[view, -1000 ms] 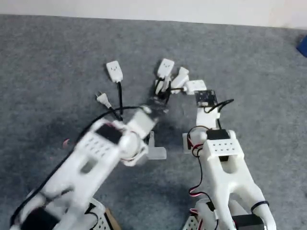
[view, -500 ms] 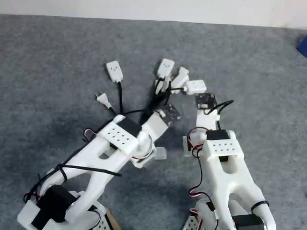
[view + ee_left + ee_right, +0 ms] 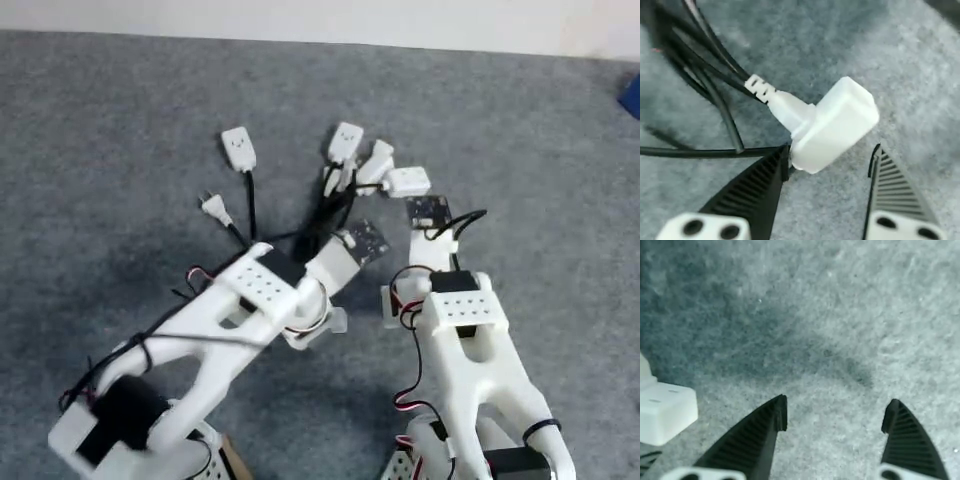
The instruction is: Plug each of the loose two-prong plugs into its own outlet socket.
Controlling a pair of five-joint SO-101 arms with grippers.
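The grey carpeted worktop (image 3: 110, 110) runs back to a pale wall strip (image 3: 300, 18) along its far edge. Broad bare carpet lies open on the left side and on the right, where a blue object (image 3: 632, 95) cuts the edge of the high view. The white left arm (image 3: 250, 300) stretches diagonally from the near left corner toward the middle. The white right arm (image 3: 465, 330) stands just beside it, pointing straight away, and a narrow strip of carpet separates their wrists. A bundle of black cables (image 3: 325, 212) fans out from under the left wrist to a tight cluster of three white boxy outlet sockets (image 3: 376, 160), packed almost touching. A fourth white outlet socket (image 3: 239, 148) lies apart to the left on its own cable. The loose white two-prong plug (image 3: 212, 206) lies on the carpet near that fourth socket, prongs pointing away from the cluster, with free carpet on its left. In the left wrist view the left end effector (image 3: 830, 152) is spread wide and grips nothing. A white boxy block (image 3: 835, 125) on a black cable sits between its black ribbed fingers (image 3: 760, 185), close against one and apart from the other. The right end effector (image 3: 837, 402) is likewise wide apart over bare carpet, empty, with another white block (image 3: 662, 412) just to one side.
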